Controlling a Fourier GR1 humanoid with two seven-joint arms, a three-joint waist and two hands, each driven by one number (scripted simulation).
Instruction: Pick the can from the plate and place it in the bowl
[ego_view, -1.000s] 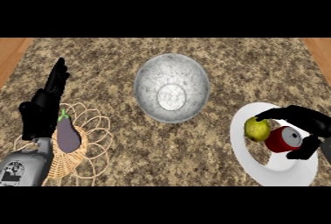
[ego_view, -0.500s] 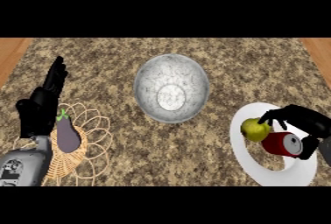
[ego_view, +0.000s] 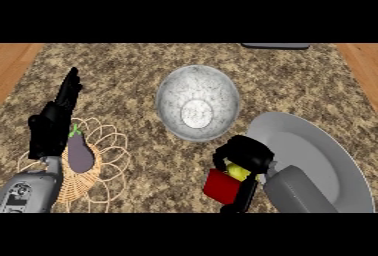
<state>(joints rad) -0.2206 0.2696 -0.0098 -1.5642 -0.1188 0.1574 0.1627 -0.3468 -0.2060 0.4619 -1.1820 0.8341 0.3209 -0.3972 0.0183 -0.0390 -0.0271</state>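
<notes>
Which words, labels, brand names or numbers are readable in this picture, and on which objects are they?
None can be read.
The red can in the right hand shows no legible label.
The bowl, plate and wicker basket carry no writing.

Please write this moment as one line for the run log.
phase: carry | right hand: shut on can, off plate, beside bowl | left hand: open, resting at left

Kitchen, speckled granite counter, bowl, plate, wicker basket
</notes>
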